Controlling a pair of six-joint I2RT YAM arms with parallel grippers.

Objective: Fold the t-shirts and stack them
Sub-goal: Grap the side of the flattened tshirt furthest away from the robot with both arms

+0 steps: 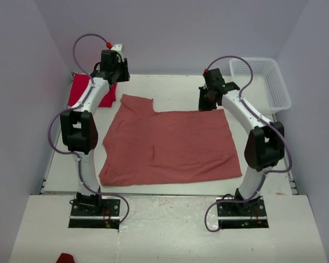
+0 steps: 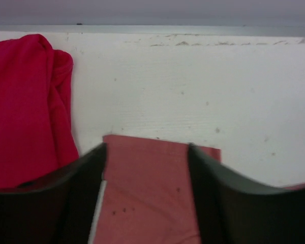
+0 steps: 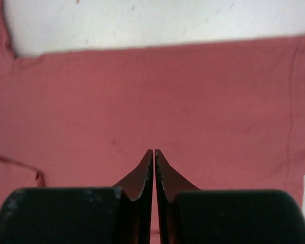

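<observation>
— Where is the pink shirt (image 1: 170, 143) lying against each arm?

— It is lying spread flat across the middle of the bench (image 1: 175, 87). The left fingers (image 2: 61, 203) are hovering at its far left corner. In the left wrist view that corner is showing right between them, touching neither.

— So they are standing released?

— Yes, they are partly open and gripping nothing. The red shirt (image 2: 25, 112) is sitting folded just to their left, at the bench's far left edge.

— And the right side?

— The right fingers (image 3: 66, 216) are pointing down over the pink shirt's far edge, near its right corner. They are pressing together, clenched, with only a hairline showing between the tips. The cloth under them is lying smooth, and they are pinching none of it.

— Anything else?

— A white basket (image 1: 279, 93) is standing at the far right corner, close to the pink shirt.
</observation>
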